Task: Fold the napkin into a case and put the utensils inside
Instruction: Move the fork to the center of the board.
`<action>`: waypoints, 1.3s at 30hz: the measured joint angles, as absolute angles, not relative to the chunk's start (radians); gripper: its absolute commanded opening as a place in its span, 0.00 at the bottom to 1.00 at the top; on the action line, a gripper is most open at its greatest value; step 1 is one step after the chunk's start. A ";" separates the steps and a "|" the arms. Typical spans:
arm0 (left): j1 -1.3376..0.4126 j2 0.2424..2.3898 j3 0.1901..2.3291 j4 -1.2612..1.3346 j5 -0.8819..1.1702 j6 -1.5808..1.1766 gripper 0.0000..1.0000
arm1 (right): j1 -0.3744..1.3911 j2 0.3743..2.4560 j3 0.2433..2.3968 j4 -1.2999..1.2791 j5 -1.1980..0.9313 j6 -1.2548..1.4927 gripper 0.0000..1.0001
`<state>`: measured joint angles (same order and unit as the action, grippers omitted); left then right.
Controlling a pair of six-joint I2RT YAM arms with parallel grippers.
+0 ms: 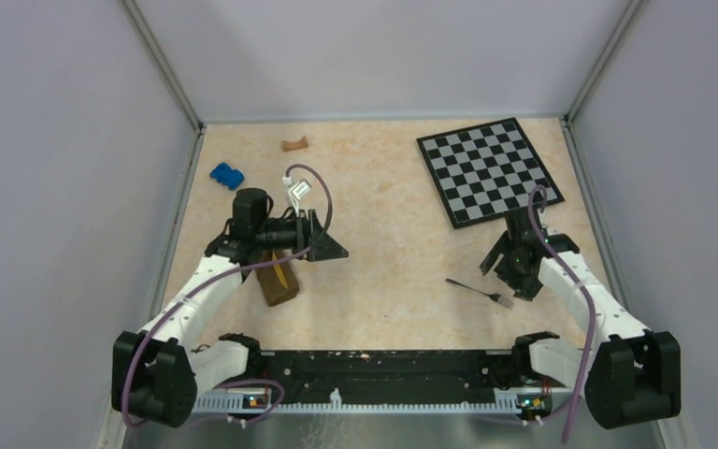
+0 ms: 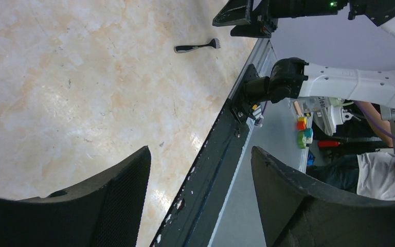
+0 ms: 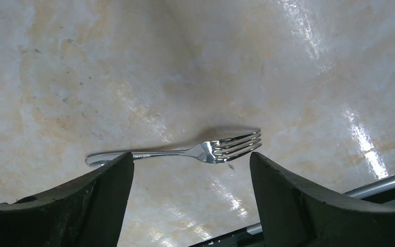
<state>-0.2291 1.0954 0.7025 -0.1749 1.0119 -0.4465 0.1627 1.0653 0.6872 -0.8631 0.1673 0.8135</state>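
Two sets of fingers are over the tabletop, and both are empty. The left fingers are spread wide with nothing between them. Seen from above, they are at about 8 o'clock on the tabletop and point toward 3 o'clock.

The case is a dark-brown folded strip. It lies partly under the left arm, on the 8 o'clock side of the left fingers. A yellow-brown bit shows on top of it, but I cannot tell what it is.

The right fingers are also spread wide and hold nothing. They hang over the fork, which lies flat on the tabletop below the gap between them. In the right wrist view the fork's prongs point to 3 o'clock. Seen from above, the fork is at about 4 o'clock on the tabletop, just beside the right fingers on their 9 o'clock side.

The checkerboard lies at 2 o'clock, well apart from the fork. A small blue block is at 10 o'clock, and a small tan piece is at 11 o'clock.
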 measured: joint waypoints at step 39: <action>-0.238 0.970 0.624 -0.210 0.842 -0.599 0.77 | 0.785 1.504 0.971 -0.482 -0.011 0.611 0.72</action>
